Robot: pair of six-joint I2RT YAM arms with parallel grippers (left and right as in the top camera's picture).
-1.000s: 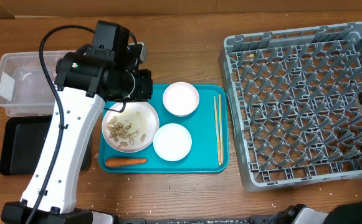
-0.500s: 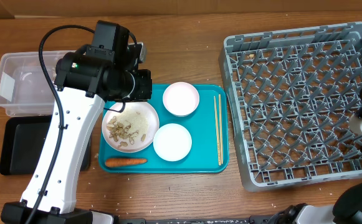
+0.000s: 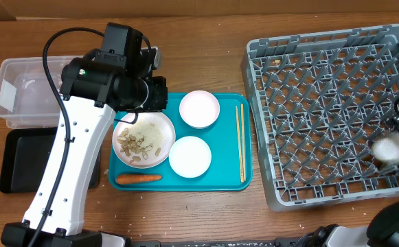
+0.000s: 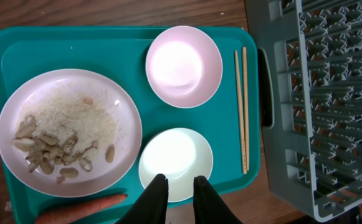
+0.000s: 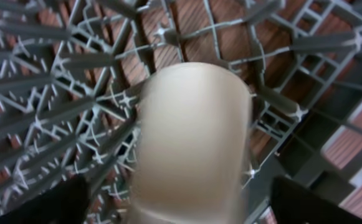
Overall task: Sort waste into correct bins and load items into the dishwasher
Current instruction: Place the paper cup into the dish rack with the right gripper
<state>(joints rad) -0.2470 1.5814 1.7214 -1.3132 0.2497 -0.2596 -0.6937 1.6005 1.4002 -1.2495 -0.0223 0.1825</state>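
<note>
Overhead: the small white cup (image 3: 389, 149), blurred, lies inside the grey dish rack (image 3: 323, 55) near its right edge.

Left wrist: the left gripper (image 4: 181, 198) hangs left of the rack, fingers nearly together and empty.

Right wrist: the right gripper (image 5: 182, 205) is spread wide, with the cup loose between its fingers above the rack.

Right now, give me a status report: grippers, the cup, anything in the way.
Left gripper nearly shut, empty, above teal tray. Right gripper open over dish rack. Cup blurred between its jaws, apparently loose. Nothing blocking.
</note>
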